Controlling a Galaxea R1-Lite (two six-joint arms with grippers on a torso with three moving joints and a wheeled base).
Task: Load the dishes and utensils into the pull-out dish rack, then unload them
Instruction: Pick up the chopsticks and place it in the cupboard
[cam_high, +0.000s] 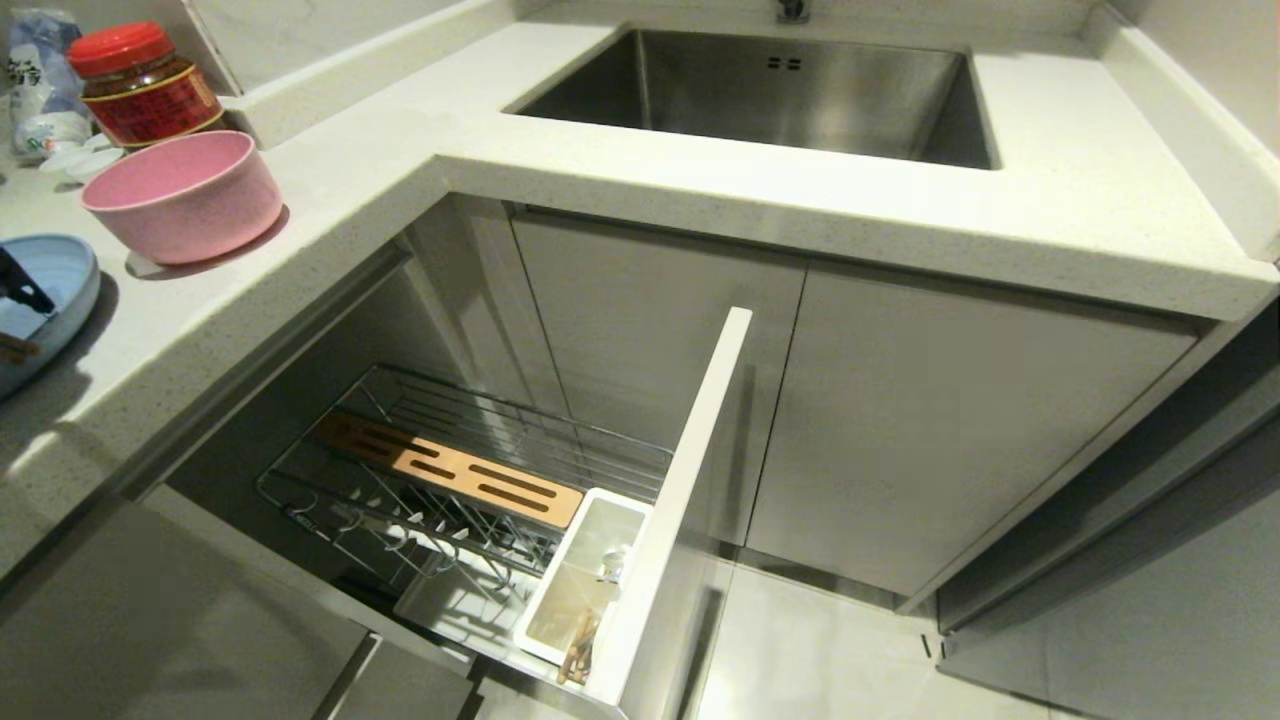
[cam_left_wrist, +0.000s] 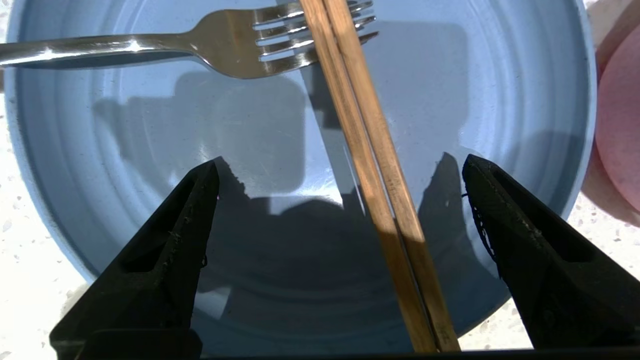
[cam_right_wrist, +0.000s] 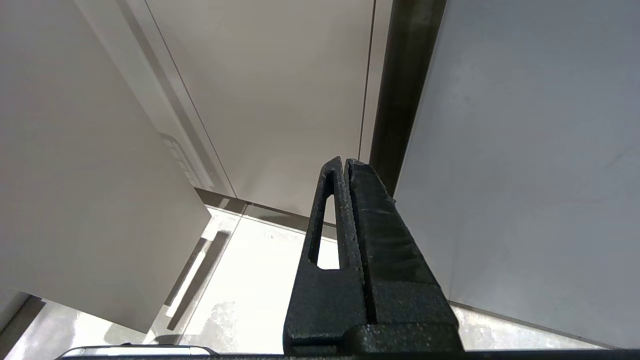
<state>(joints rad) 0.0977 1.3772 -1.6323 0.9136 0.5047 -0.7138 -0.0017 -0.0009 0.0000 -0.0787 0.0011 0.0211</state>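
1. We see our left gripper (cam_left_wrist: 340, 167) hanging over the large round light-blue shallow plate (cam_left_wrist: 150, 150), its two black fingers (cam_left_wrist: 170, 240) spread wide apart and empty.
2. The plate sits on the pale speckled stone tabletop (cam_high: 330, 190), at the far left edge of the head view, where one dark fingertip shows above it.
3. Across the plate lies the pair of slim light-wood chopsticks (cam_left_wrist: 370, 150), side by side and touching; they pass between our spread fingers, nearer one finger than the other, and touch neither.
4. The long-handled silver metal fork (cam_left_wrist: 220, 45) also rests in the plate, and the chopsticks lie across its tines.
5. The smaller matte pink round bowl (cam_high: 185, 195) stands upright on the tabletop just beside the plate, with a red-lidded glass jar (cam_high: 145, 80) behind it.
6. The pull-out dish rack (cam_high: 470, 500), a chrome wire basket with a white panel front, stands pulled out below the tabletop; its slotted wooden strip (cam_high: 450, 468) carries nothing.
7. Its white plastic utensil bin (cam_high: 585, 575) holds something small and brownish near one end, which we cannot identify.
8. The stainless steel sink (cam_high: 780, 95) is set into the tabletop further back.
9. Our right gripper (cam_right_wrist: 345, 165) hangs low beside the white cabinet doors (cam_right_wrist: 280, 90), over the floor, fingers pressed together on nothing.
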